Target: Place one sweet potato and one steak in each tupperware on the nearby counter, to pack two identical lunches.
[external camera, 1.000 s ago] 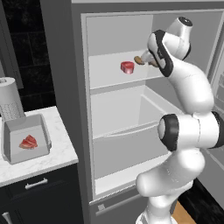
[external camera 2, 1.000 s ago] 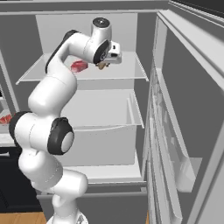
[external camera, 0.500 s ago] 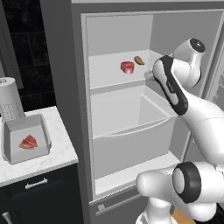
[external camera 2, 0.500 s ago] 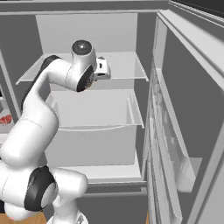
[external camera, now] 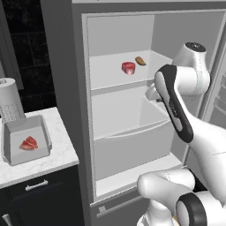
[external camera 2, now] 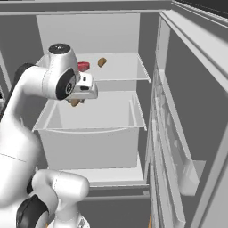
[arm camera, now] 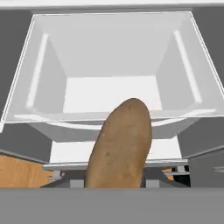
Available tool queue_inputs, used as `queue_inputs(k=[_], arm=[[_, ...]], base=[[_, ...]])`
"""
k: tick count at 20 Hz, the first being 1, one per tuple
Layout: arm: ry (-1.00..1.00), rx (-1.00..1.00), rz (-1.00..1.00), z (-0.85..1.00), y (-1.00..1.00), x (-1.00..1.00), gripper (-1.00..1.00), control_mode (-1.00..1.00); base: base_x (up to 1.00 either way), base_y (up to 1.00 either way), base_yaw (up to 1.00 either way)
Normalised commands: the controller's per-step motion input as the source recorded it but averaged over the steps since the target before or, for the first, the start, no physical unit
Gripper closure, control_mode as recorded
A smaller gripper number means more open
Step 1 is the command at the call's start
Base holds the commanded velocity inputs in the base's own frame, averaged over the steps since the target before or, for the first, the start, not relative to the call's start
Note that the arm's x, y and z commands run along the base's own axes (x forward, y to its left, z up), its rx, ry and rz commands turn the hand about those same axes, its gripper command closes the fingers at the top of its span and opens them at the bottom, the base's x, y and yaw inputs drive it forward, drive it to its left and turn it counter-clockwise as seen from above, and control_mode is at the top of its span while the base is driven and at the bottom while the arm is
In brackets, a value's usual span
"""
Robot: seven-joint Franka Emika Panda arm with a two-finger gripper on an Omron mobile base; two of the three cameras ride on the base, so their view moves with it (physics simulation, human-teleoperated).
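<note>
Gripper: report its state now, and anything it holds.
Gripper: shut on a sweet potato, held over the fridge drawer.

Arm: white, rising from the lower left, bent forward into the open fridge.
End effector (external camera 2: 75, 101): in front of the shelf edge, over the drawer, closed on a brown sweet potato (external camera 2: 75, 103) that hangs below the hand.
Shelf (external camera 2: 120, 71): carries a red steak (external camera 2: 83, 66) and a second sweet potato (external camera 2: 102, 62), slightly apart.
Drawer (external camera 2: 89, 144): white, pushed in under the shelf.
Fridge door (external camera 2: 178, 147): open at right.
</note>
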Motion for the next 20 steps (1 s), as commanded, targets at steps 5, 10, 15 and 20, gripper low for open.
queue_inputs(k=[5,10,15,20], arm=[[0.29,0.00,0.00,-0.42,0.20,-1.00,1.00,-1.00],[0.13,0.00,0.00,-0.75,0.39,-1.00,1.00,-1.00],[0.15,0.04,-0.02,-0.46,0.16,-1.00,1.00,-1.00],[0.02,0.01,0.00,-0.05,0.07,-0.88,1.00,-1.00]], base=[[0.00,0.00,0.00],[0.00,0.00,0.00],[0.00,0.00,0.00],[0.00,0.00,0.00]])
